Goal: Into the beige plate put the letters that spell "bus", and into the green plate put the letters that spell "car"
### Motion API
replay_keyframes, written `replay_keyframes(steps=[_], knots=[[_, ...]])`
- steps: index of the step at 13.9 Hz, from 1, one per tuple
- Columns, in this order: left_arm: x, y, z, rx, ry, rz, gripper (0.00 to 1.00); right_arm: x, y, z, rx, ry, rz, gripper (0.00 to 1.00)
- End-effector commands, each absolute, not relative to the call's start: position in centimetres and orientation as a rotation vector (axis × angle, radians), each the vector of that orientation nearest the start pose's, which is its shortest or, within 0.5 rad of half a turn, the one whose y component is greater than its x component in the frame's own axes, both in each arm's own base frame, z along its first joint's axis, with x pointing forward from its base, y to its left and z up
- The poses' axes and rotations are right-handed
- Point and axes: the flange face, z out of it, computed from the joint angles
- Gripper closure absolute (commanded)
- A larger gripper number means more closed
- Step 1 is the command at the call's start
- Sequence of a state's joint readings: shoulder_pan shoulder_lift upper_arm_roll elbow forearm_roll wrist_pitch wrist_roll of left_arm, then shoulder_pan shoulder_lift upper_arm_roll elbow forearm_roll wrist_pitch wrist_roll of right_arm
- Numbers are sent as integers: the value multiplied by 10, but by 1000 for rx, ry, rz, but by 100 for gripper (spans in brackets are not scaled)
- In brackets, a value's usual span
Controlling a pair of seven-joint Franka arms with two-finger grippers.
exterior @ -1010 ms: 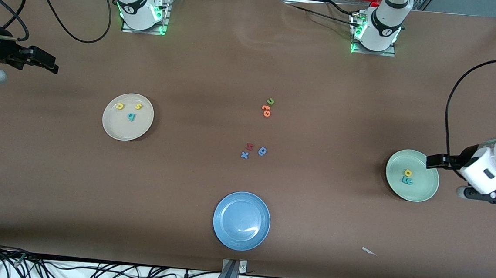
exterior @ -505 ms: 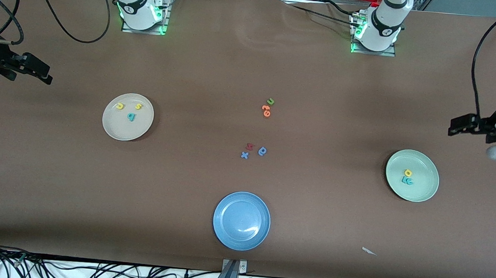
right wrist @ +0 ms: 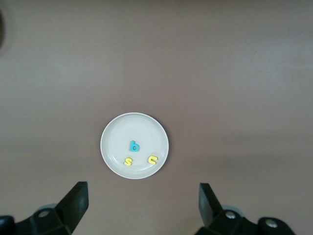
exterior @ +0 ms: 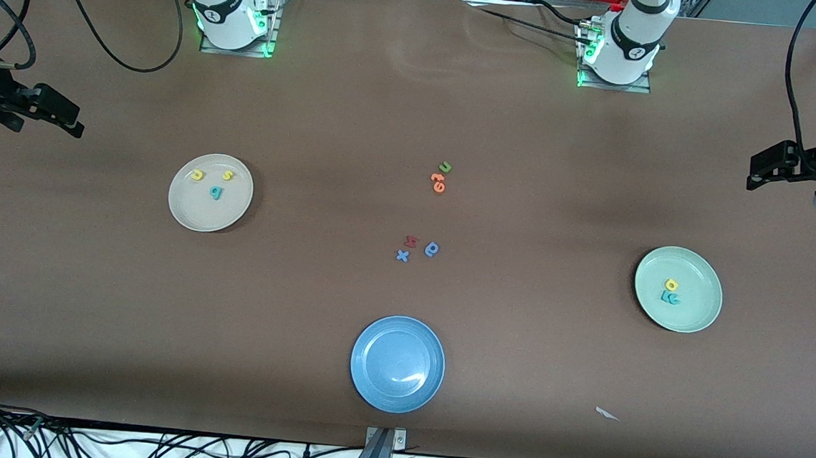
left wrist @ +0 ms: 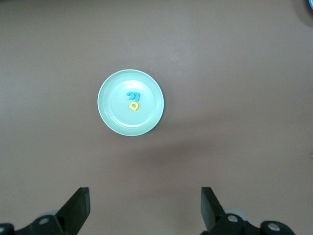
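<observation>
The beige plate (exterior: 197,212) (right wrist: 112,157) holds the teal b (exterior: 217,192) (right wrist: 134,146), yellow u (exterior: 198,175) (right wrist: 152,159) and yellow s (exterior: 228,175) (right wrist: 128,161). On the green plate (exterior: 691,315) (left wrist: 111,115) lie the yellow a (exterior: 671,284) (left wrist: 133,105), teal c (exterior: 674,299) and teal r (exterior: 665,296), close together. My left gripper (exterior: 755,174) (left wrist: 145,210) hangs open and empty over bare table at the left arm's end. My right gripper (exterior: 74,121) (right wrist: 143,208) is open and empty too, high over the right arm's end.
A blue plate (exterior: 368,384) sits near the front edge. Mid-table lie loose letters: a green u (exterior: 444,167), orange letters (exterior: 438,181), a red letter (exterior: 411,241), a blue round-bowled letter (exterior: 432,249) and a blue x (exterior: 402,255). A white scrap (exterior: 607,414) lies toward the front.
My left gripper has drawn away from over the green plate toward the left arm's end of the table. My right gripper drifted slightly. All letters stayed put.
</observation>
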State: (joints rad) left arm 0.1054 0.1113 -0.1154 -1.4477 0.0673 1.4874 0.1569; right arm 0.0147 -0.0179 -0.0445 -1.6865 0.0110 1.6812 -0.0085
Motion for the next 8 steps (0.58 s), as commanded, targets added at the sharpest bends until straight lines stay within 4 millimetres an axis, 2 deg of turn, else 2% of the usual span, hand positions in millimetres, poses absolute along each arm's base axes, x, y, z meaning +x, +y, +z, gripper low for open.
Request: replay_keyframes(steps=[1,8], knots=[[573,8,610,-3094,273,124,0,560,-14,593,-3126,9,-5,0],[575,14,608,-3098,269,131,0,560,-15,593,-3126,9,-5,0]])
